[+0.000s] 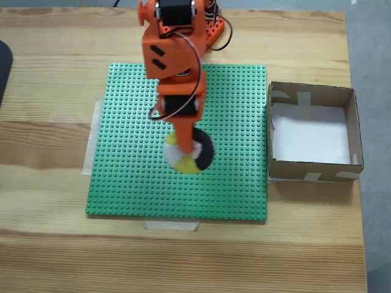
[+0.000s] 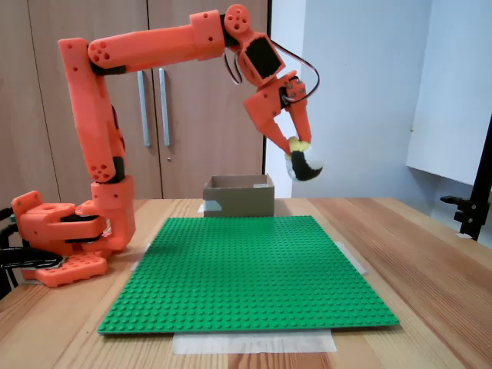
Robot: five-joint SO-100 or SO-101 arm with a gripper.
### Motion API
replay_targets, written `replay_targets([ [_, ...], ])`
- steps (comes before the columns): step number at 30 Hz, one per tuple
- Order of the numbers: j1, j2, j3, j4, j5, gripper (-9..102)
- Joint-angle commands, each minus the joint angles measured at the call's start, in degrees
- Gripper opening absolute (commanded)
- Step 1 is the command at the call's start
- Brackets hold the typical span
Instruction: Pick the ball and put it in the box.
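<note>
small yellow, black and white soft ball (image 2: 304, 163) clamped in orange gripper (image 2: 298, 158)
held high above green studded baseplate (image 1: 183, 177), apart from shallow brown cardboard box (image 1: 313, 177).

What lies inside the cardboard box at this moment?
Only the white bottom of the box shows in the fixed view from above; nothing sits in it. The ball is held aloft by the gripper. The side-on fixed view hides the box's interior.

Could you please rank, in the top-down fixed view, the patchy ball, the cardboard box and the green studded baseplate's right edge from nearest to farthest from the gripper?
1. Small yellow, black and white ball: clamped in the orange gripper.
2. Green studded baseplate's right edge: to the right.
3. Shallow brown cardboard box: beyond that edge.
</note>
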Motion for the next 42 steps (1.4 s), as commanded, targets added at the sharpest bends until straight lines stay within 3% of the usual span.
replay_targets([
  [1,-2.9,4.6,-4.0,0.2,0.8,-1],
  [27,-30.7,8.8,-4.0,1.0,1.8,-1],
  [42,-37.2,8.7,1.1,0.1,3.5,-1],
])
